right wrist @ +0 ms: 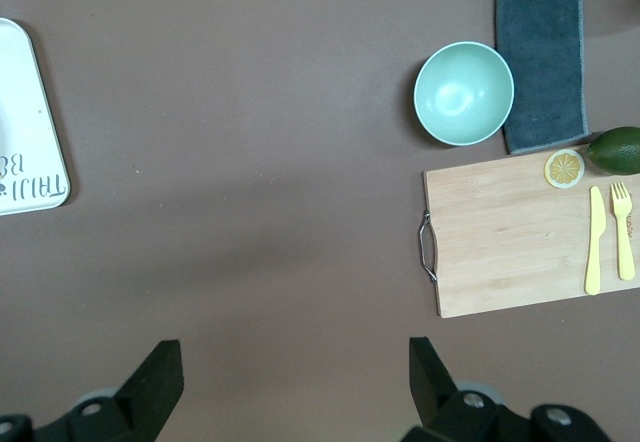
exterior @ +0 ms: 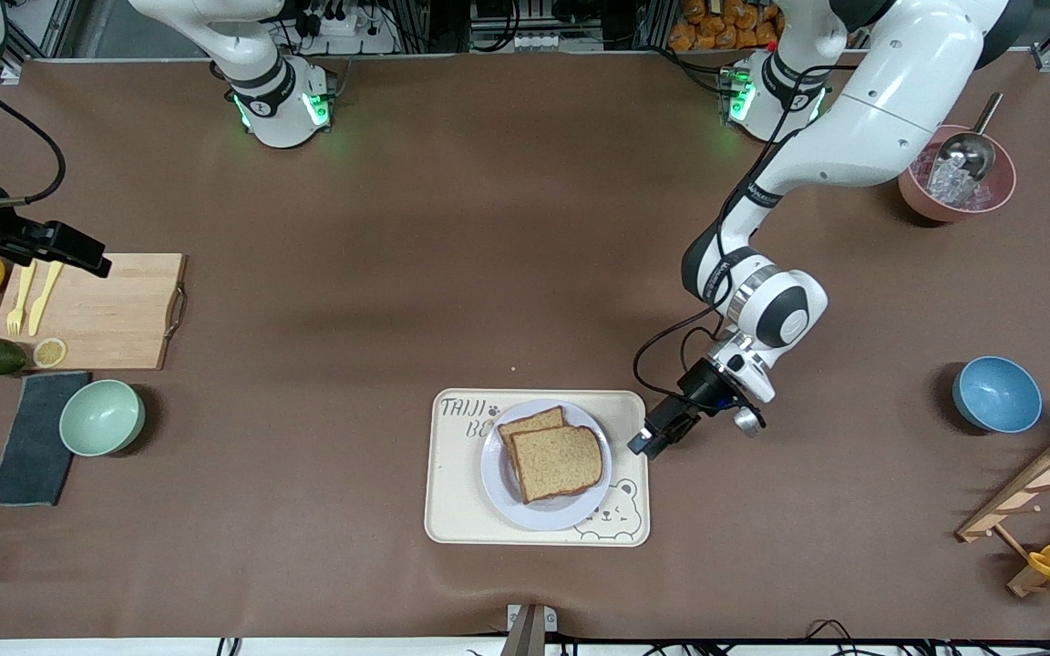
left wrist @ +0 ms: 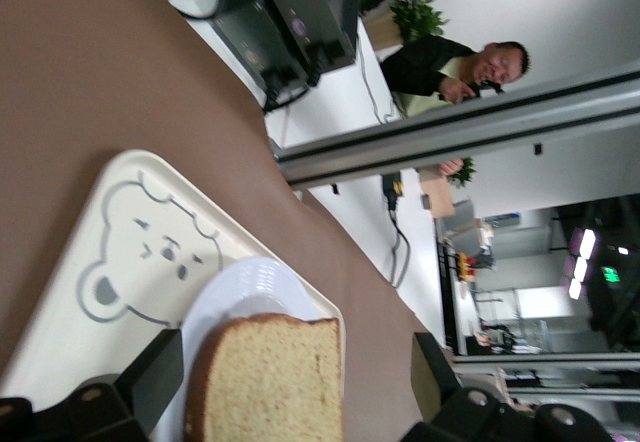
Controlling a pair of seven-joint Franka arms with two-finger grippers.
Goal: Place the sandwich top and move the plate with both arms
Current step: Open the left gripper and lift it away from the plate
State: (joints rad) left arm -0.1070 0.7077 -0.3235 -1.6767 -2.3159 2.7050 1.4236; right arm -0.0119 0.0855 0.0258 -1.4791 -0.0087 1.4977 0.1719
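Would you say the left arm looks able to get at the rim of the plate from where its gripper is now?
Probably yes. The left gripper hangs open at the edge of the tray, right beside the plate. The sandwich top leaves the plate's rim bare on that side, and nothing stands between them.

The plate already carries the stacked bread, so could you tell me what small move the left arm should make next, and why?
Probably ease the left hand in and down to the plate's rim. The sandwich top already lies on the lower slice, and this open hand hovers over the tray edge beside the plate. The right hand waits open over the cutting board.
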